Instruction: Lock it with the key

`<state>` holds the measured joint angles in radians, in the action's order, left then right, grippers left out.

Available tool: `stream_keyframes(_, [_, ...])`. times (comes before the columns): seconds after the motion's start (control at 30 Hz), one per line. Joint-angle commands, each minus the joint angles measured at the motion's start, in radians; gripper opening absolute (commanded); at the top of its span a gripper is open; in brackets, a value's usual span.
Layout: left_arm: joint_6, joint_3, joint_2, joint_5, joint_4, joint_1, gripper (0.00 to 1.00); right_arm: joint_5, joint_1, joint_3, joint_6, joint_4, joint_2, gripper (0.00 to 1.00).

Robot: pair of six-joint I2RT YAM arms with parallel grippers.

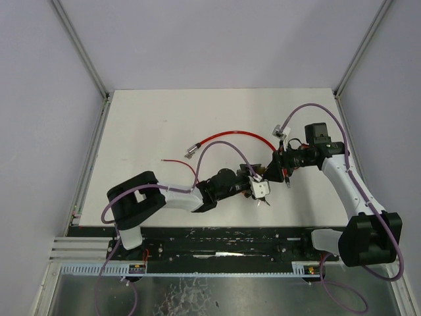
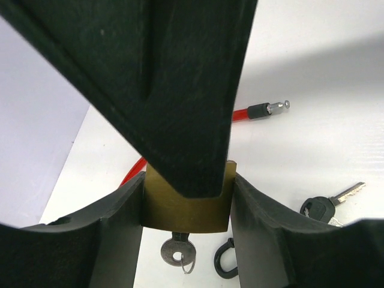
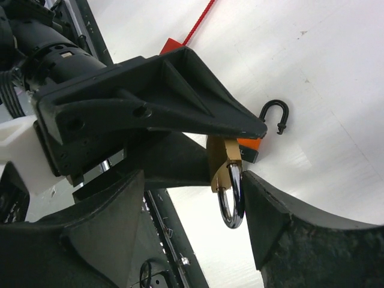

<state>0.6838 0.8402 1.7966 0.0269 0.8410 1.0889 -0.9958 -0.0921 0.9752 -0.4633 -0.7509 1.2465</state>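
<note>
Left gripper (image 2: pixel 187 201) clamps the padlock (image 2: pixel 180 217), key (image 2: pixel 178 251) in its base, apparently steadying it while the right gripper (image 3: pixel 195 183), fingers (image 3: pixel 282 234) parted, straddles its shackle (image 3: pixel 231 201).

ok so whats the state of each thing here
brass padlock, clamped in left gripper
key, inserted in padlock's keyhole
shackle, cannot tell if latched
right gripper, open, beside shackle
red cable, end pin free, lying loose
spare keys, loose on table
</note>
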Motion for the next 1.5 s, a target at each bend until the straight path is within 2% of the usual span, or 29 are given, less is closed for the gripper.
stream_keyframes(0.0, [-0.034,-0.018,-0.008,0.021,0.199,-0.008,0.00,-0.039,0.022,0.015,-0.027,-0.030,-0.054,0.73])
stream_keyframes(0.23, [-0.071,-0.083,-0.045,0.039,0.277,-0.024,0.00,-0.059,0.078,0.017,-0.077,-0.055,-0.118,0.73])
stream_keyframes(0.37, [-0.155,-0.130,-0.084,0.122,0.320,-0.057,0.00,-0.111,0.085,0.046,-0.233,-0.140,-0.156,0.74])
stream_keyframes(0.53, [-0.357,-0.183,-0.144,0.360,0.392,-0.148,0.00,-0.192,0.084,0.033,-0.488,-0.184,-0.202,0.76])
stream_keyframes(0.6, [-0.450,-0.191,-0.150,0.475,0.431,-0.186,0.00,-0.229,0.083,0.014,-0.741,-0.225,-0.213,0.78])
stream_keyframes(0.63, [-0.493,-0.191,-0.148,0.532,0.449,-0.203,0.00,-0.240,0.084,0.007,-0.870,-0.249,-0.218,0.83])
stream_keyframes(0.7, [-0.577,-0.181,-0.137,0.644,0.478,-0.230,0.00,-0.251,0.083,-0.004,-1.018,-0.241,-0.228,0.90])
stream_keyframes(0.83, [-0.760,-0.134,-0.099,0.900,0.526,-0.285,0.00,-0.309,0.083,0.015,-1.040,-0.168,-0.236,0.93])
stream_keyframes(0.93, [-0.912,-0.092,-0.057,1.024,0.598,-0.312,0.00,-0.347,0.083,-0.015,-1.222,-0.258,-0.253,0.92])
stream_keyframes(1.0, [-1.016,-0.056,-0.021,1.075,0.636,-0.320,0.00,-0.363,0.084,-0.062,-1.283,-0.256,-0.276,0.92])
stream_keyframes(1.1, [-1.136,0.007,0.032,1.120,0.643,-0.321,0.00,-0.363,0.077,-0.089,-1.294,-0.229,-0.299,0.89])
stream_keyframes(1.27, [-1.268,0.081,0.104,1.144,0.644,-0.328,0.00,-0.364,0.051,-0.078,-1.308,-0.256,-0.294,0.71])
stream_keyframes(1.47, [-1.351,0.128,0.149,1.170,0.662,-0.330,0.00,-0.324,-0.002,-0.086,-1.309,-0.251,-0.291,0.53])
